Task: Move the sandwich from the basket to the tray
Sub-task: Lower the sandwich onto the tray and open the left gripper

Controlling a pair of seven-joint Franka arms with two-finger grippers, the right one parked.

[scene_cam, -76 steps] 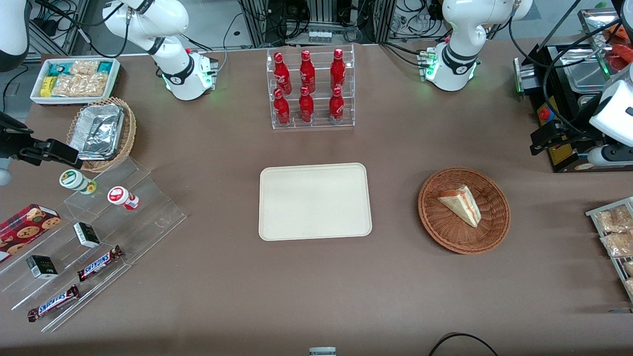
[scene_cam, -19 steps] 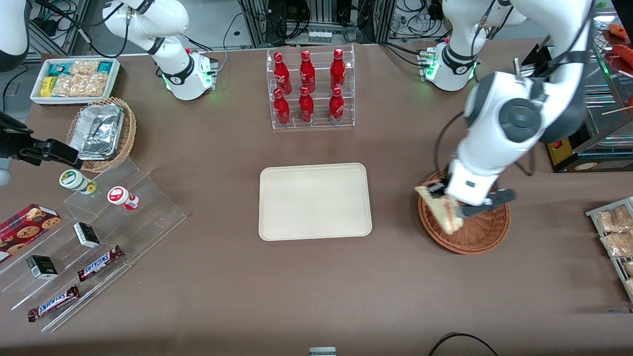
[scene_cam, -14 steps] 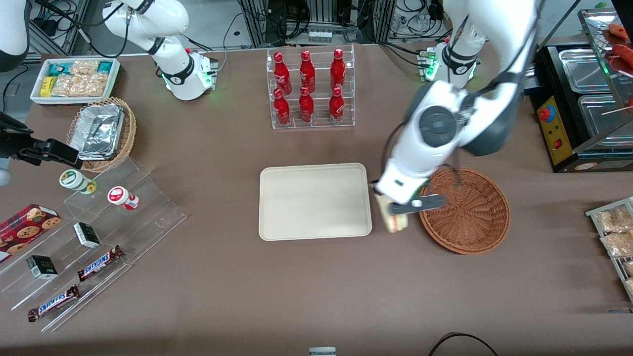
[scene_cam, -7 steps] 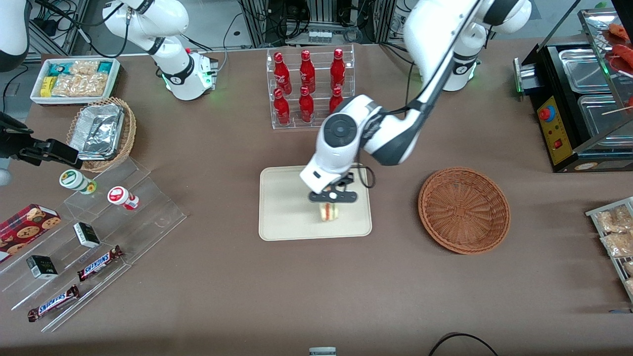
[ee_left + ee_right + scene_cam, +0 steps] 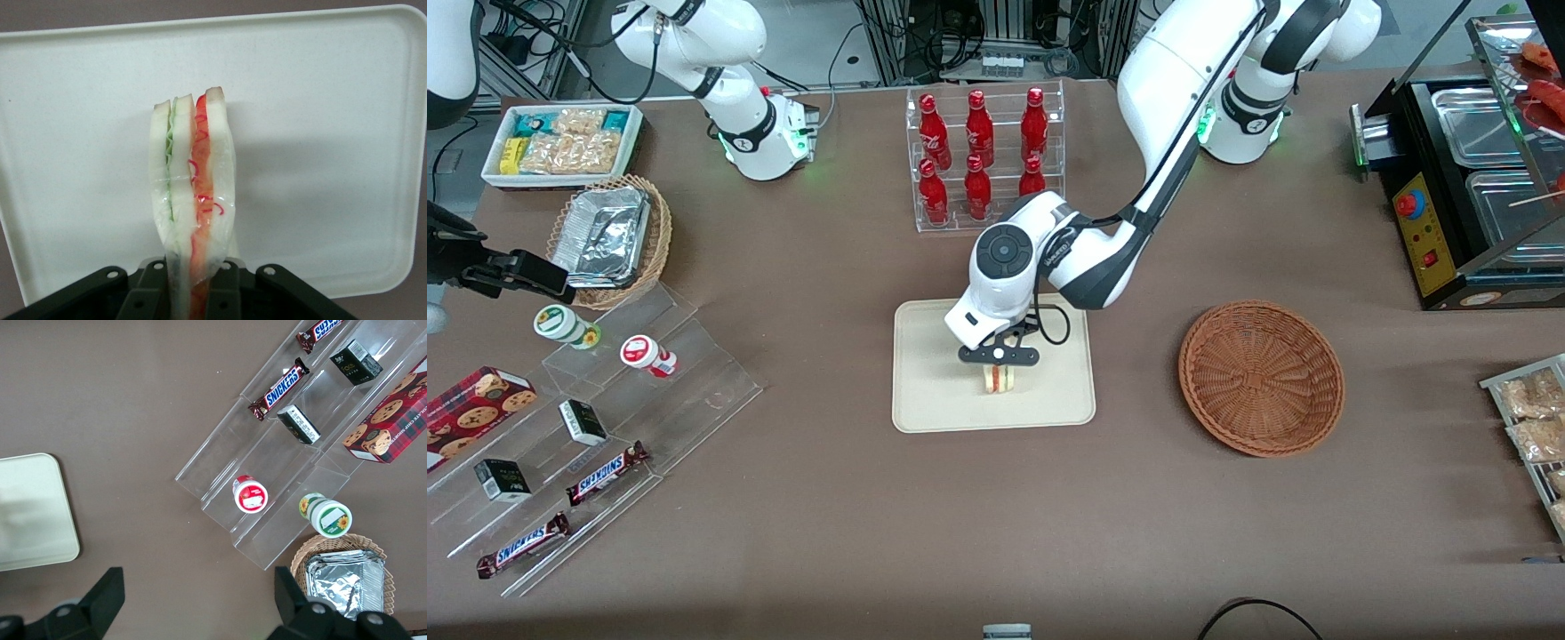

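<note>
Above the tray (image 5: 925, 391), near its middle, the gripper (image 5: 999, 356) of the left arm hangs with the sandwich (image 5: 998, 379) pinched between its two fingers. From the wrist view, the sandwich (image 5: 192, 200) stands on edge, with its bread slices and its green and red filling running away from the gripper (image 5: 193, 293), and its tip is close to the tray (image 5: 333, 100); I cannot tell if it already touches. The step in hand seems to be the putting down, so the carrying part looks finished. The next move, I think, calls for a short lowering until the sandwich rests on the tray, then a spreading of the fingers and a straight lift, because a wedge released on its narrow edge may tip over. Apart from the sandwich, the tray holds nothing. The basket (image 5: 1261, 378), well apart from the tray toward the working arm's end of the table, has nothing in it now.
</note>
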